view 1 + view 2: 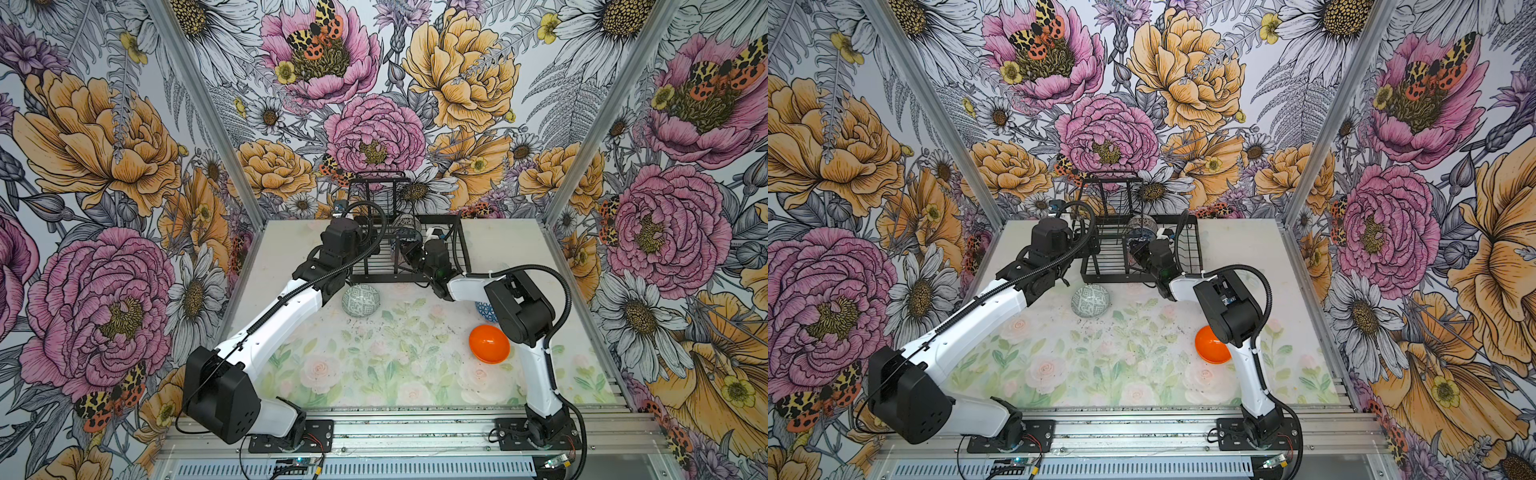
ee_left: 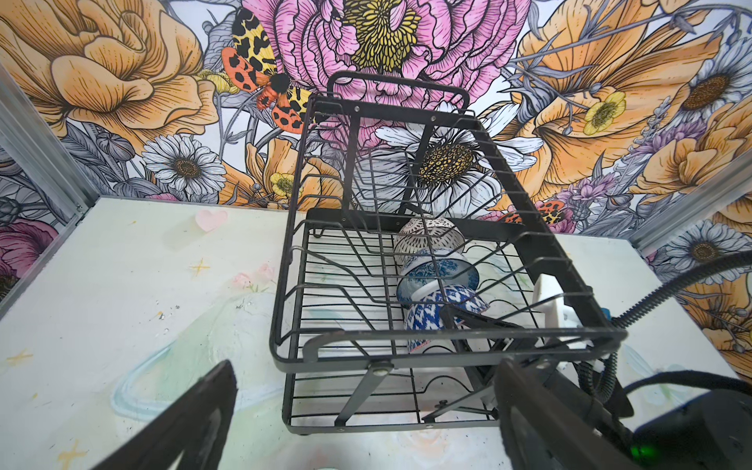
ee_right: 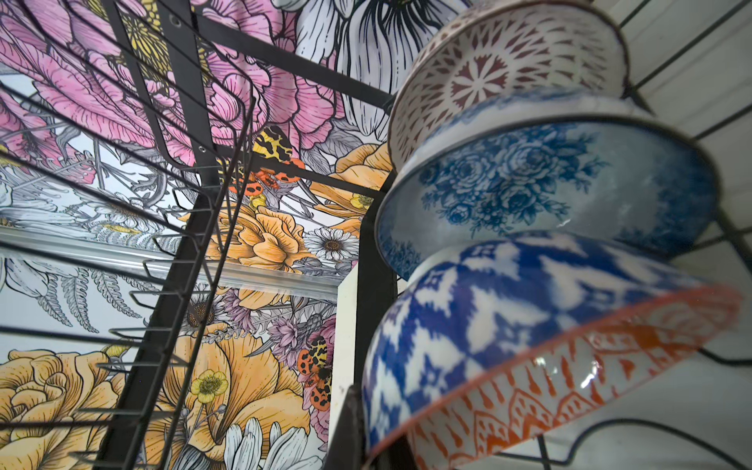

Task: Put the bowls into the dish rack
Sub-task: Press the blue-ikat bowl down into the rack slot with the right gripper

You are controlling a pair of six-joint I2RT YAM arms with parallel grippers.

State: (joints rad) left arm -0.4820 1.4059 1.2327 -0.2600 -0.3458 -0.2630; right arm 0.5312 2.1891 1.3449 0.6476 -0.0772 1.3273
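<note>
Three bowls (image 2: 435,272) stand on edge in the dish rack (image 2: 407,358) — my right fingers (image 2: 476,321), half hidden by wires, clamp the nearest, the blue-and-orange bowl (image 3: 508,325). My left fingers (image 2: 203,415) gape empty beside the rack; my right arm half hides a blue bowl (image 1: 484,311).

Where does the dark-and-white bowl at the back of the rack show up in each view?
Top view: dark-and-white bowl at the back of the dish rack base, beside the raised basket's right edge.
Top view: same spot.
Left wrist: centre, behind the wires, farthest of three bowls.
Right wrist: upper right, above the blue floral bowl.
Shared landmark: the raised basket.
</note>
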